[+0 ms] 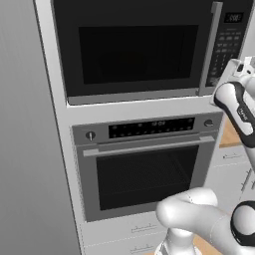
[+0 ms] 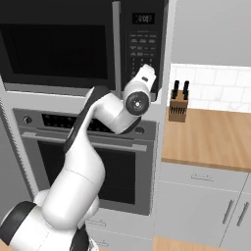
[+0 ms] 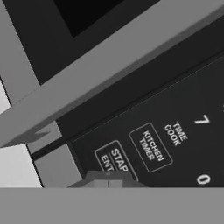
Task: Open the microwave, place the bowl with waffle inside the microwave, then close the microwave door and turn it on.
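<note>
The microwave door (image 1: 134,47) is seen shut. The tool (image 3: 108,177), its tips pressed together and holding nothing, is set against the lower end of the keypad strip (image 2: 143,46), at the start button (image 3: 114,162), beside the silver handle (image 1: 209,47).

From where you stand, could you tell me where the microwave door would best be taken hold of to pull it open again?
Grip the long vertical silver bar handle on the microwave door, between the window and the keypad strip. It stands proud of the door, so fingers can straddle it from the front, probably mid-height. The shut end effector sits at the start button.
</note>
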